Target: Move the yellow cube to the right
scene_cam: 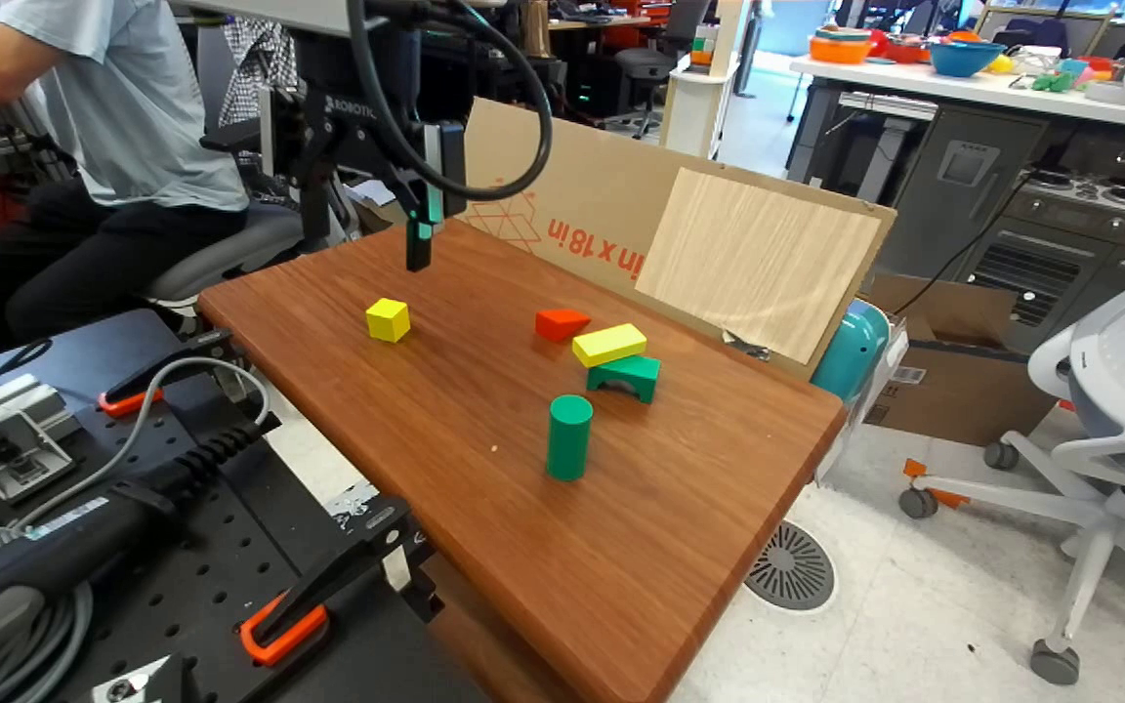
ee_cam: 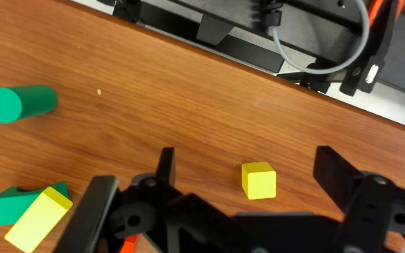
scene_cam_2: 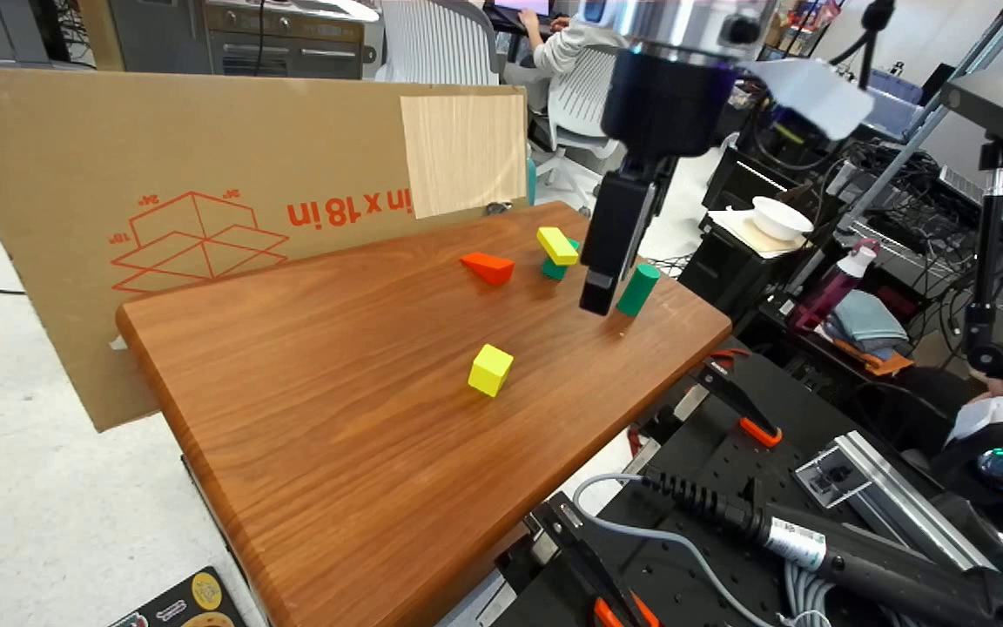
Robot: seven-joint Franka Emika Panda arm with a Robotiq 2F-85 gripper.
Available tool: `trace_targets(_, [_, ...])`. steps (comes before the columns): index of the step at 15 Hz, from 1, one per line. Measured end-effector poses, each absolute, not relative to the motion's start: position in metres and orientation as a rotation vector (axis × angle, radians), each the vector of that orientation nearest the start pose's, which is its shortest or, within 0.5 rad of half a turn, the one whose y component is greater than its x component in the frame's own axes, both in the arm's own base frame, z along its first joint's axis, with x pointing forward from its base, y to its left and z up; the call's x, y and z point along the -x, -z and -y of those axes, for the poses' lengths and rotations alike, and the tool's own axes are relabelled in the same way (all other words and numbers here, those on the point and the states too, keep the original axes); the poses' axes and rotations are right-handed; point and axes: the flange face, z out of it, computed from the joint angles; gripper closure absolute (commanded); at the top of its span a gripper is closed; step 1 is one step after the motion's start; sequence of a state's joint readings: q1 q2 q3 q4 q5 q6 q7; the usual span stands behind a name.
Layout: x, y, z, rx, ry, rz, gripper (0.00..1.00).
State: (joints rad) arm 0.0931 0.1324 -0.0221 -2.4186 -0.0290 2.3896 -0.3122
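Observation:
The small bright yellow cube [scene_cam: 388,320] sits on the wooden table, apart from the other blocks. It also shows in an exterior view [scene_cam_2: 490,371] and in the wrist view [ee_cam: 260,182]. My gripper [scene_cam: 367,236] hangs above the table, higher than the cube. In the wrist view my gripper [ee_cam: 246,158] is open, its two black fingers wide apart. The cube appears between them from above, well below and touching neither finger. In an exterior view the gripper [scene_cam_2: 599,294] is seen side-on, one finger hiding the other. Nothing is held.
A green cylinder [scene_cam: 569,437] stands upright on the table [scene_cam: 465,488]. A longer yellow block [scene_cam: 609,345] lies on a green arch block [scene_cam: 643,375]. A red block [scene_cam: 561,324] lies near them. A cardboard sheet [scene_cam_2: 232,174] stands along one table edge. Black clamps [scene_cam: 328,576] sit opposite.

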Motion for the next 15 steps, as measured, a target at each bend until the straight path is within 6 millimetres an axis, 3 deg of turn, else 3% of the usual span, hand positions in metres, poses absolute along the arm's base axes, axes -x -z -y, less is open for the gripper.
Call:
trace_targets(8, [-0.508, -0.170, -0.070, 3.054, -0.409, 0.974, 0.00])
trace_targets(15, [-0.526, -0.157, -0.092, 3.036, -0.395, 1.057, 0.00])
